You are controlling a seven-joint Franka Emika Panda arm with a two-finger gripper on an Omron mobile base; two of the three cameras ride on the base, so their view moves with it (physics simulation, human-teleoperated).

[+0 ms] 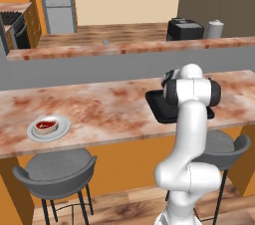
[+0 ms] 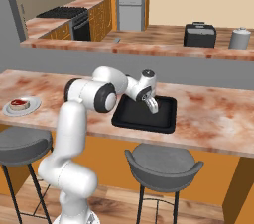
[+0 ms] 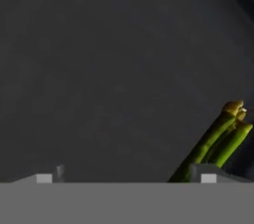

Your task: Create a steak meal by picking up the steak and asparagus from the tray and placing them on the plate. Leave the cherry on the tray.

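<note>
The steak, red on top, lies on the round pale plate at the left end of the counter; the right base view has the steak and plate at its far left. The black tray sits further right on the counter, and its near edge pokes out from behind my arm. My gripper hangs low over the tray, pointing down. In the hand view the gripper is open, close above the tray floor. The green asparagus lies right by the right-hand fingertip, not between the fingers.
Two grey stools stand under the counter's front edge. On the back counter there are a black toaster and a grey canister. Marbled counter stretches between plate and tray.
</note>
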